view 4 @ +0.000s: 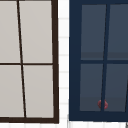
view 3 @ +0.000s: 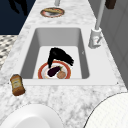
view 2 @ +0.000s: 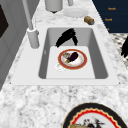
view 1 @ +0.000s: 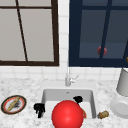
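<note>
Right hand point(view 3: 58, 57) down in the sink point(view 3: 30, 47), fingers straight and relaxed, tips just over the plate point(view 3: 42, 71) at its 12 o'clock edge. Plate on the sink floor, carrying an eggplant point(view 3: 54, 71). Left hand point(view 1: 39, 109) hanging at the sink's 9 o'clock rim, fingers drooping loose.

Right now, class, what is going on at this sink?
The right hand reaches down into the sink, its fingers just above a red-rimmed plate on the bottom that carries an eggplant and other food. The left hand hangs in the air at the sink's front left edge. On the counter lie a second plate with food, a small brown jar on its side and a white plate.
</note>
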